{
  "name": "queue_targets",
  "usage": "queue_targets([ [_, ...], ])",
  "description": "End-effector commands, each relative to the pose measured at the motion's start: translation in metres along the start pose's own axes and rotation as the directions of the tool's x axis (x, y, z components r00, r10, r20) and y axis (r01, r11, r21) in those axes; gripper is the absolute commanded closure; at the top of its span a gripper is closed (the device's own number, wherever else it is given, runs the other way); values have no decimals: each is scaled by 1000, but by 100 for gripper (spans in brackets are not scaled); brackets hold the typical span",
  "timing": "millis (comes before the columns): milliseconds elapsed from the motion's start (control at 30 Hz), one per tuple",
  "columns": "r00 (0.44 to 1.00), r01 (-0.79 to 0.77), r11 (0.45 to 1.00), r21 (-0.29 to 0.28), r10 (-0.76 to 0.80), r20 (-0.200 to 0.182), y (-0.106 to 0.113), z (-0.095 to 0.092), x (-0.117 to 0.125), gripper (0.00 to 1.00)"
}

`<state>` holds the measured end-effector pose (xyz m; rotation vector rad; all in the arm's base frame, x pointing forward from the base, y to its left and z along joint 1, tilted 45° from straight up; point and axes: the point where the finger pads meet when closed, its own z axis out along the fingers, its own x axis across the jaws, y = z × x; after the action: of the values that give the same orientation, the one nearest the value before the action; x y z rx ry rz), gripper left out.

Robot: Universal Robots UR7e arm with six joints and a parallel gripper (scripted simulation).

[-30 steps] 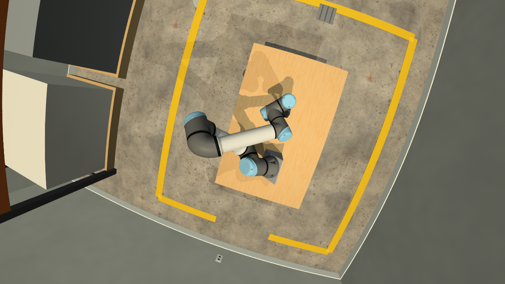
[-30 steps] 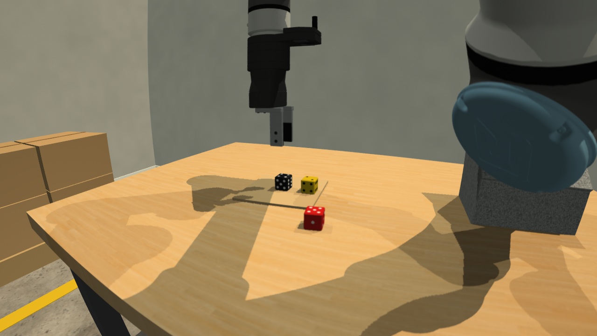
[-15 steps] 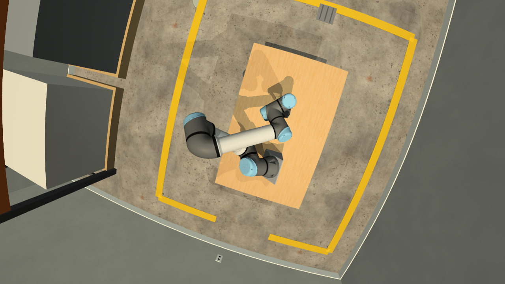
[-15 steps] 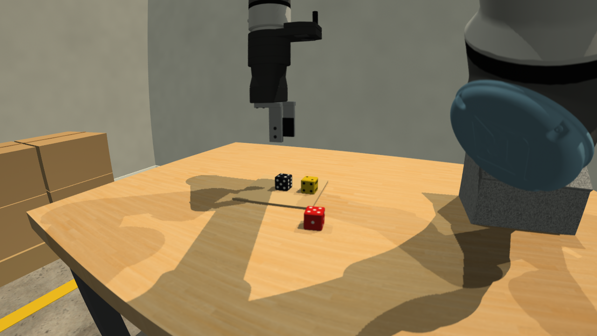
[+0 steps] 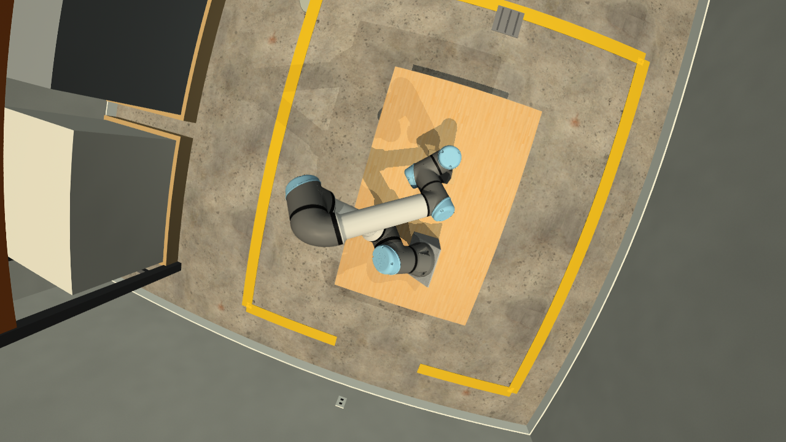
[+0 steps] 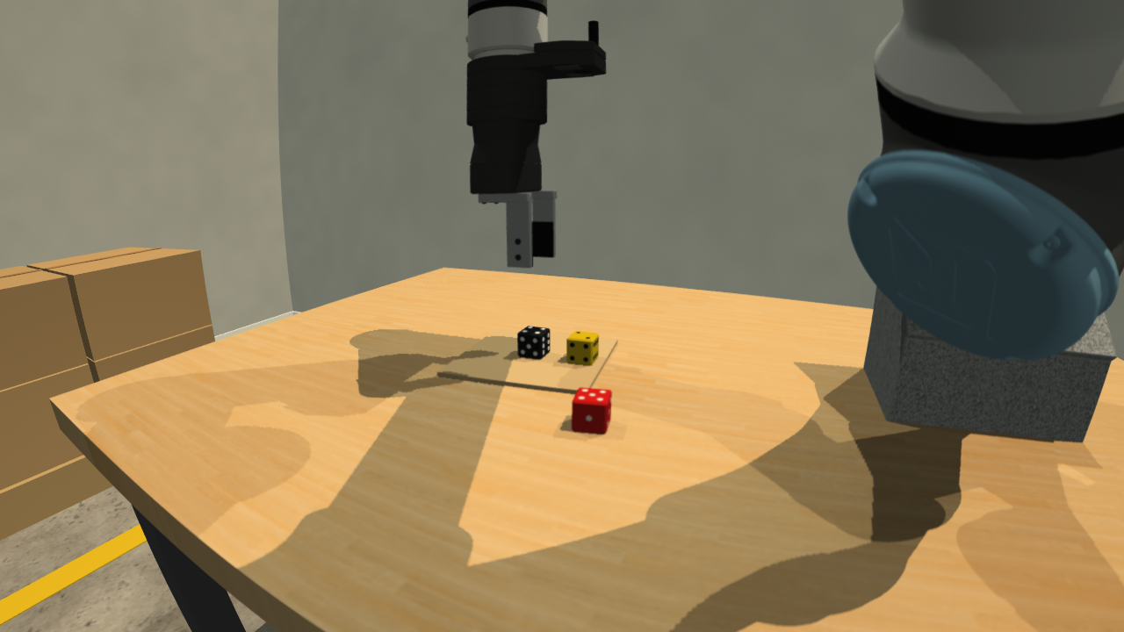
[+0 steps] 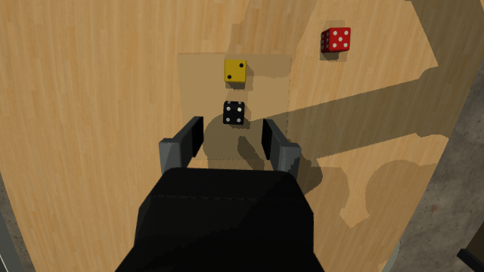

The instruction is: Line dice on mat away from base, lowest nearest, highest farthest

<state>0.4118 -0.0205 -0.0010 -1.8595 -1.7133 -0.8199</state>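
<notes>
Wooden table [image 6: 235, 440] stands inside yellow floor tape [image 5: 272, 148] on mottled concrete. Stacked cardboard boxes [image 6: 94, 314] sit beside it. Floor grate [image 5: 508, 21] near the far tape.
</notes>
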Motion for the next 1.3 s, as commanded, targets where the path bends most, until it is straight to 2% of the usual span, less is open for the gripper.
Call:
queue_targets([
  [0, 1000, -6, 1000, -2, 6, 1, 0, -1, 0, 0],
  [433, 997, -78, 997, -1, 78, 0, -4, -2, 5, 0],
  [667, 983, -185, 983, -1, 185, 0, -9, -4, 13, 0],
  [867, 948, -318, 948, -1, 318, 0, -14, -5, 22, 0],
  [933, 948, -318, 948, -1, 318, 0, -14, -5, 22, 0],
  [1267, 826, -564, 826, -1, 564, 0, -24, -8, 41, 0],
])
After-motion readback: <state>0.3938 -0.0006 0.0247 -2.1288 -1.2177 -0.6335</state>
